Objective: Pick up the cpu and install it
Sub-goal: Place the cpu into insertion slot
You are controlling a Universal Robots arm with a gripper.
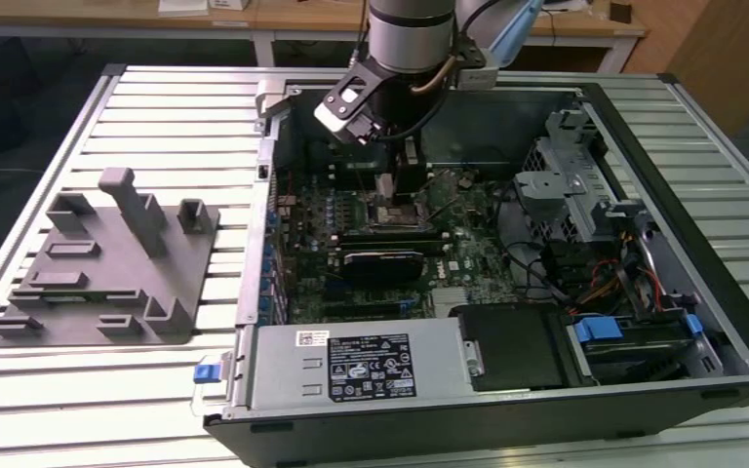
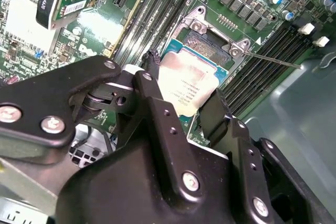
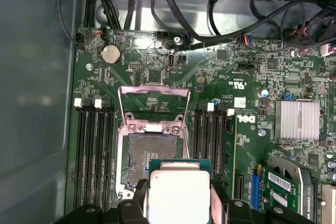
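My gripper [image 2: 182, 98] clamps the cpu [image 2: 191, 81] by opposite edges over the socket [image 3: 149, 156]. Light, stiff, likely fragile; hold edges only.

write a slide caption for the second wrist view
Tool gripping the cpu by two opposite edges, poised over the open socket.
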